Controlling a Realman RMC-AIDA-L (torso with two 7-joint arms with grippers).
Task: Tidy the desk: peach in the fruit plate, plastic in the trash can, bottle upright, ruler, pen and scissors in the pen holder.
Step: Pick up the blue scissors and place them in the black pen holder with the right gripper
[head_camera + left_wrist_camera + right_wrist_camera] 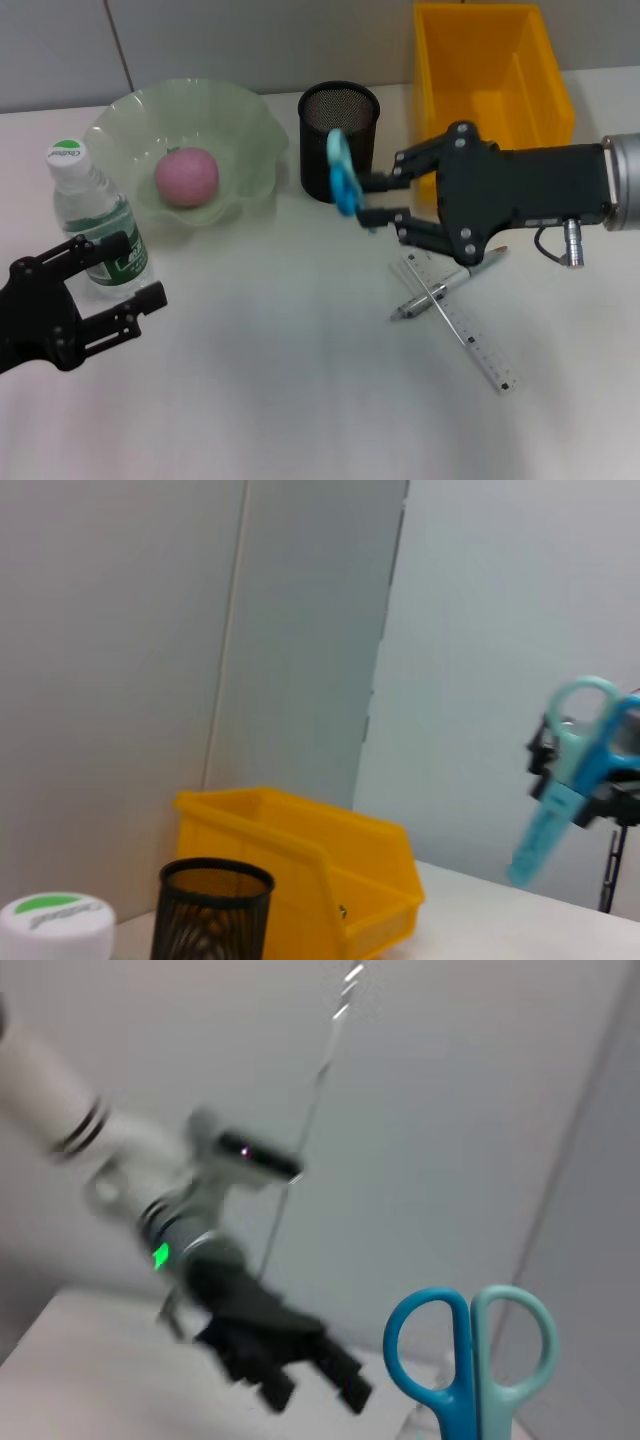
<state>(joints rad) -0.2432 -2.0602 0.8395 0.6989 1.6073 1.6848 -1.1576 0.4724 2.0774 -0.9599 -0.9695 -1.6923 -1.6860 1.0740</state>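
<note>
head view: white desk (280, 400) meets grey wall panels (250, 40).

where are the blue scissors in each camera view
Head view: scissors held in the right gripper, beside the pen holder.
Left wrist view: at the right edge, held above the table.
Right wrist view: handles at the bottom.
Shared landmark: the pen holder, head and left wrist views only.

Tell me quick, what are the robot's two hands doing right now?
Left gripper: open, holding nothing, beside the bottle.
Right gripper: shut on the blue scissors, next to the pen holder.
</note>
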